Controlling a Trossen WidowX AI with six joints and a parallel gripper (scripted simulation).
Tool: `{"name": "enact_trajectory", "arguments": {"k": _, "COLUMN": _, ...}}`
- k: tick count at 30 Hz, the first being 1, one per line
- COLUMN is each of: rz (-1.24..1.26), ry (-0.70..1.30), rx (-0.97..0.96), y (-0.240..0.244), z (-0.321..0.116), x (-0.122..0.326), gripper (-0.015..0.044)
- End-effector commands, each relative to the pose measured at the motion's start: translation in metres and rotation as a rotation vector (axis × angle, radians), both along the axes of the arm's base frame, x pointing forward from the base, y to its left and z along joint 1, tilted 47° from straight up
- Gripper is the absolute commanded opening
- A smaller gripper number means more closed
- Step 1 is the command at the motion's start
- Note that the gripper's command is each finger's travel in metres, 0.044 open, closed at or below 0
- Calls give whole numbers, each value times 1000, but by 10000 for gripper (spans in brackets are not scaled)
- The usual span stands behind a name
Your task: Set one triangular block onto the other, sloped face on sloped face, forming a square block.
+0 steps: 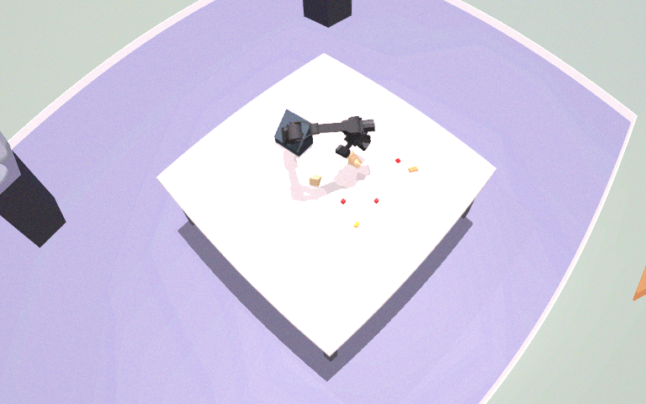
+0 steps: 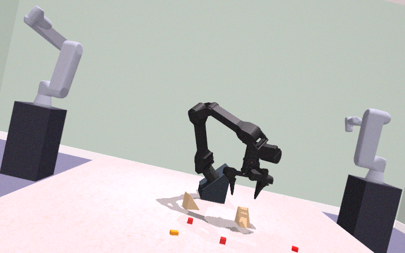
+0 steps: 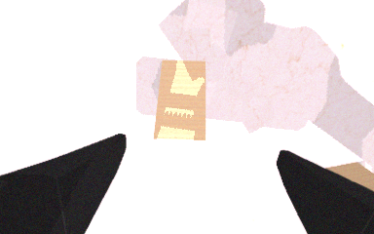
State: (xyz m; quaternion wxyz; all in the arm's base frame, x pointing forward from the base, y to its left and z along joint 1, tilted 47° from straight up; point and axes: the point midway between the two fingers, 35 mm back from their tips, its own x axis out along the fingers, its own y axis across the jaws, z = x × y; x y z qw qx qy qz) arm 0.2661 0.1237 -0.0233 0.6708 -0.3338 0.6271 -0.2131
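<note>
Triangular block (image 1: 315, 180) (image 2: 187, 202) (image 3: 357, 175), left, stands on the table apart from the pincer (image 1: 353, 147) (image 2: 243, 196) (image 3: 202, 144), spread wide, gripping nothing. Below its fingers, the second block (image 1: 354, 160) (image 2: 242, 217) (image 3: 182, 101) rests on the table. Both look wooden, likely light and stiff; parallel end faces should offer surer purchase than the slippery slopes.

The white table (image 1: 267, 238) (image 2: 89, 208) (image 3: 49, 73) carries two tan blocks (image 1: 315, 180) (image 2: 189, 202) (image 3: 164, 102), three red cubes (image 1: 376, 200) (image 2: 223, 240), a yellow piece (image 1: 356, 224) (image 2: 174, 232) and an orange piece (image 1: 413, 168), all lying apart.
</note>
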Motion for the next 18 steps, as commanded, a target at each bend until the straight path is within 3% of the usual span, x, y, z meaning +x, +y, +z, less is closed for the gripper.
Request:
{"name": "enact_trajectory", "arguments": {"k": 1, "rz": 50, "ry": 64, "rx": -25, "y": 10, "z": -8, "x": -8, "gripper": 440}}
{"name": "enact_trajectory", "arguments": {"k": 18, "rz": 46, "ry": 66, "rx": -26, "y": -3, "z": -22, "x": -3, "gripper": 440}}
